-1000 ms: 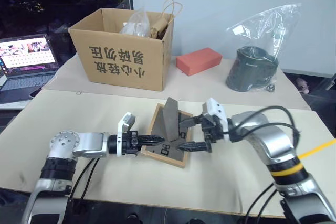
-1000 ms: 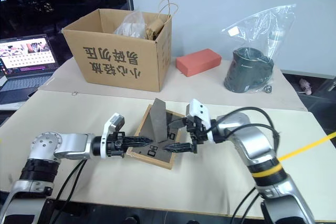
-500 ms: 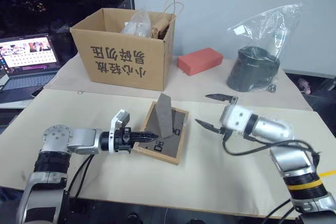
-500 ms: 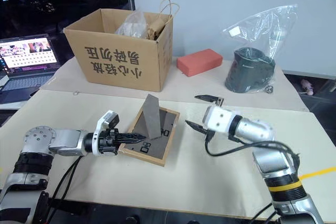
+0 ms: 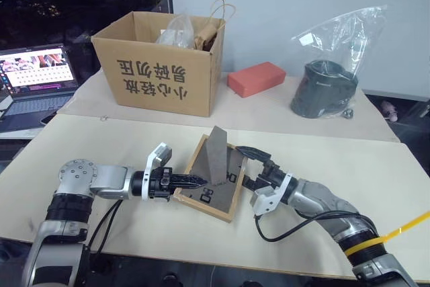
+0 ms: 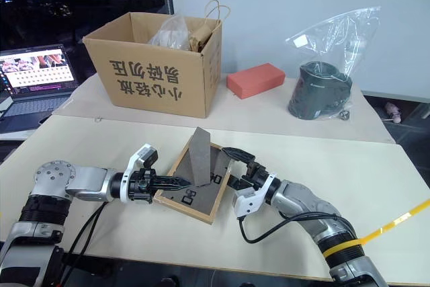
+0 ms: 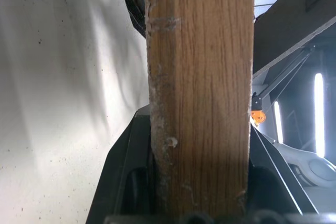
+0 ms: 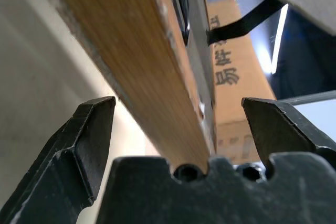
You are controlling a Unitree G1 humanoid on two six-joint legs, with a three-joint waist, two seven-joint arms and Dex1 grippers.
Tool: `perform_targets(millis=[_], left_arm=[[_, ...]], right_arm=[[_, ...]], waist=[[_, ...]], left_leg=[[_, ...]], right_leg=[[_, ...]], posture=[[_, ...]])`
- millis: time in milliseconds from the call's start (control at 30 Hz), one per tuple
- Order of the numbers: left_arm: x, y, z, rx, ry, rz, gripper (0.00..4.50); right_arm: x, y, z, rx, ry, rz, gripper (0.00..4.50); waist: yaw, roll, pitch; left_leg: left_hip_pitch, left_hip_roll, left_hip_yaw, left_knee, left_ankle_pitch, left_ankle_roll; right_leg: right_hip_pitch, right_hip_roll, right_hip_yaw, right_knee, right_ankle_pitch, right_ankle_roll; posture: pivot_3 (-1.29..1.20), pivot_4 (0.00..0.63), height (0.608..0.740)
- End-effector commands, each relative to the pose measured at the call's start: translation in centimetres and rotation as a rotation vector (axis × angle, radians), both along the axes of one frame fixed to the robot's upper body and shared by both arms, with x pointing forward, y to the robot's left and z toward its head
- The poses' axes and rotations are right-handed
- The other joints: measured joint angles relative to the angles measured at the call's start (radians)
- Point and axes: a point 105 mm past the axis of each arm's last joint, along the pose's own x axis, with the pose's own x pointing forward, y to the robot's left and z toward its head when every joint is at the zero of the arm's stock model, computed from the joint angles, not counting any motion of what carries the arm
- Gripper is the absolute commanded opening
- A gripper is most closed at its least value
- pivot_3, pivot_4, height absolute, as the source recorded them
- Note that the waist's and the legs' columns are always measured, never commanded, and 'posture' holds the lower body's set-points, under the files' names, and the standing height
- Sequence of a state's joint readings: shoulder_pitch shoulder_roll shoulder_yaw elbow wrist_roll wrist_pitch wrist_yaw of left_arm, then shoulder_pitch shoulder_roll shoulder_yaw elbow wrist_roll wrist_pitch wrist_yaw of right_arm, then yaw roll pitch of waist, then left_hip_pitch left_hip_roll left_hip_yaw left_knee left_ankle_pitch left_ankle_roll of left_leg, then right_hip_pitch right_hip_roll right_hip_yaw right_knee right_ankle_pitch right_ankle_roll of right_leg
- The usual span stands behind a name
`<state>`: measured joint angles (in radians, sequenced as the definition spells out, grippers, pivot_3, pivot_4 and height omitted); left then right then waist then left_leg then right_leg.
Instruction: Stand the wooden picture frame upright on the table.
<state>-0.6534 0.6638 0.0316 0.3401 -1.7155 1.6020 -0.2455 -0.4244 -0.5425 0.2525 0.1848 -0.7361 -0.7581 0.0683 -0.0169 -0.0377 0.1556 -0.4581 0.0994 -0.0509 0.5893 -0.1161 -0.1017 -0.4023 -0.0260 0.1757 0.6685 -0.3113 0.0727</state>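
Observation:
The wooden picture frame (image 5: 225, 189) lies tilted on the table (image 5: 322, 152) with its dark back up and its fold-out stand (image 5: 218, 154) raised. My left gripper (image 5: 200, 181) is shut on the frame's left edge; in the left wrist view the light-wood edge (image 7: 199, 87) sits clamped between the black fingers (image 7: 123, 177). My right gripper (image 5: 243, 165) is open at the frame's right edge, one finger above it and one below. The right wrist view has that wooden edge (image 8: 131, 61) between the spread fingers (image 8: 89, 140), with a gap on each side.
A cardboard box (image 5: 158, 62) with bags in it stands at the back left. A red box (image 5: 255, 76) and a plastic bag holding a dark container (image 5: 326, 89) are at the back right. A laptop (image 5: 37, 75) is far left.
My right gripper, drawn back and away from the frame half a second ago, has rolled and returned to straddle its right edge. The left gripper keeps its hold; the frame has barely shifted.

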Motion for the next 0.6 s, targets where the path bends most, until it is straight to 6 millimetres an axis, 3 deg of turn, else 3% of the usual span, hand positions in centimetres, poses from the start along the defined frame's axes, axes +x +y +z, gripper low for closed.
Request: perform_targets(millis=[33, 167, 233, 333, 467, 600], left_arm=[[-0.6, -0.3, 0.4, 0.013, -0.034, -0.036, 1.15], [-0.8, -0.1, 0.4, 0.005, -0.035, -0.034, 1.15], [-0.9, -0.1, 0.4, 0.0, -0.036, -0.034, 2.15], [-0.8, 0.0, 0.4, 0.002, -0.041, -0.022, 3.21], [-0.6, 0.5, 1.0, -0.022, -0.058, -0.003, 4.49], [-0.7, 1.9, 3.8, -0.072, -0.188, 0.031, 4.5]], right_arm=[[-0.5, 0.1, 1.2, 0.071, -0.056, 0.022, 3.98], [-1.2, 0.0, 1.3, 0.119, -0.067, 0.032, 2.76], [-1.4, 0.1, 1.5, 0.142, -0.074, 0.031, 2.14], [-1.5, 0.2, 1.7, 0.169, -0.069, 0.031, 1.25], [-1.4, 0.1, 2.2, 0.195, -0.07, 0.027, 1.25], [-0.8, -0.6, 2.7, 0.241, -0.036, 0.003, 1.25]], waist=[[0.001, 0.0, 0.0], [0.0, 0.0, 0.0], [-0.003, 0.0, 0.0], [-0.006, 0.0, 0.0], [-0.005, 0.0, 0.0], [-0.009, 0.0, 0.0]], left_leg=[[0.0, 0.0, 0.0, 0.0, 0.0, 0.0], [0.0, 0.0, 0.0, 0.0, 0.0, 0.0], [0.0, 0.0, -0.001, 0.0, 0.0, 0.0], [0.001, 0.0, -0.001, 0.001, 0.0, 0.0], [0.001, 0.0, -0.001, 0.002, 0.001, 0.0], [0.001, 0.0, -0.001, 0.001, 0.001, 0.0]], right_leg=[[0.0, 0.0, 0.0, 0.0, 0.0, 0.0], [0.0, 0.0, 0.0, 0.0, 0.0, 0.0], [0.0, 0.0, 0.0, 0.001, 0.0, 0.0], [0.0, 0.0, 0.0, 0.003, 0.0, 0.0], [0.001, 0.0, 0.0, 0.005, 0.0, 0.0], [0.0, 0.0, 0.0, 0.005, 0.0, 0.0]], posture=[[0.0, 0.15, 0.73], [0.0, 0.15, 0.73], [0.0, 0.15, 0.73], [0.0, 0.15, 0.73], [0.0, 0.15, 0.73], [0.0, 0.15, 0.73]])
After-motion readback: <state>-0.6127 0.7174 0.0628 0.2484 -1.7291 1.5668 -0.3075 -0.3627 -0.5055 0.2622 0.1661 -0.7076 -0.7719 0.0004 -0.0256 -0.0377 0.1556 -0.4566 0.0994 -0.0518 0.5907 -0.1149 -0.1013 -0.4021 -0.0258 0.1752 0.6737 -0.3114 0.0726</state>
